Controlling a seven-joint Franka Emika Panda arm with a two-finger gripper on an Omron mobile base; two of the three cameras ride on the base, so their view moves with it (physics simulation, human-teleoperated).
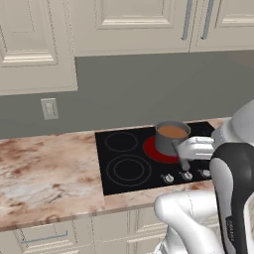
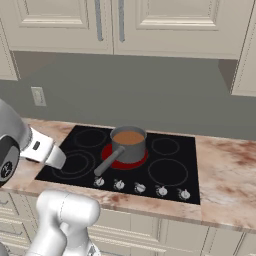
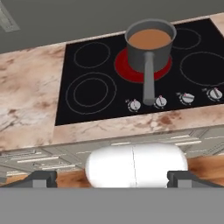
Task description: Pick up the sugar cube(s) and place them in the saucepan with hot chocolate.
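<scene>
My gripper [image 3: 111, 178] gapes wide, holding nothing. The saucepan [image 3: 150, 49] of hot chocolate [image 3: 149, 39] sits on the cooktop's [image 3: 94, 107] glowing red burner [image 3: 127, 69], handle toward the front edge.

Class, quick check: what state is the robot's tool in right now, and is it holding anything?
Tool: open, fingers spread wide, holding nothing.

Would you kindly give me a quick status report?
Gripper open, empty, back from the counter. Saucepan of hot chocolate on the glowing red burner. Path clear.
</scene>
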